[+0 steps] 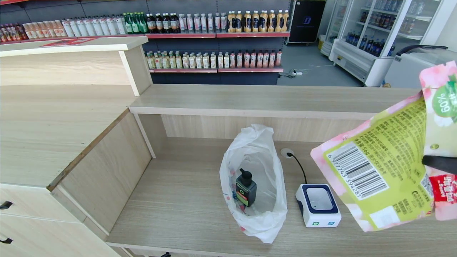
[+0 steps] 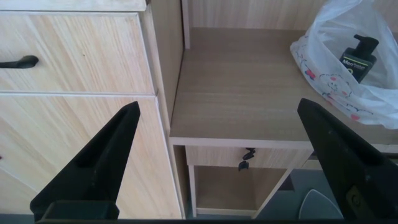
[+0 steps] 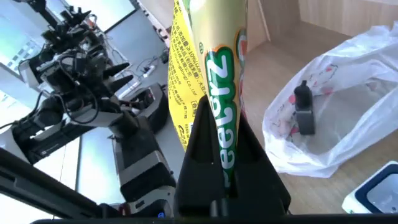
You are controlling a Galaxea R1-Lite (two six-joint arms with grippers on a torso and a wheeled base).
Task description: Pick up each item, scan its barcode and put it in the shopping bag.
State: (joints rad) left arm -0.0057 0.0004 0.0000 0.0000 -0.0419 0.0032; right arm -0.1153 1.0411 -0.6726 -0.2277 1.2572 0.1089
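Right gripper (image 3: 222,155) is clamped on the pouch (image 1: 385,167), a flat, glossy film pack, yellow-green with pink sealed edges. From the wrist it runs edge-on straight out between the dark fingers. From the head, its printed back faces the camera, and its long axis slants from the jaws down to the robot's left. The barcode sits near that lower, free end. Below the jaws and off to their left sits the scanner (image 1: 317,205), a white box with a dark blue frame round a sloped glassy window. A black cable (image 1: 298,166) curls away from it to a round port in the counter (image 1: 178,200), which is pale wood-grain laminate. Farther left of the jaws is the bag (image 1: 257,150), thin, crinkly white plastic with small prints, its mouth gaping. Inside it a dark, squarish bottle (image 1: 245,187) with a black pump top stands on the counter. Left gripper (image 2: 219,106) is spread wide, nothing between the black wedge fingers. It hangs off the counter's front edge by the drawer fronts, with the bag ahead and well apart.
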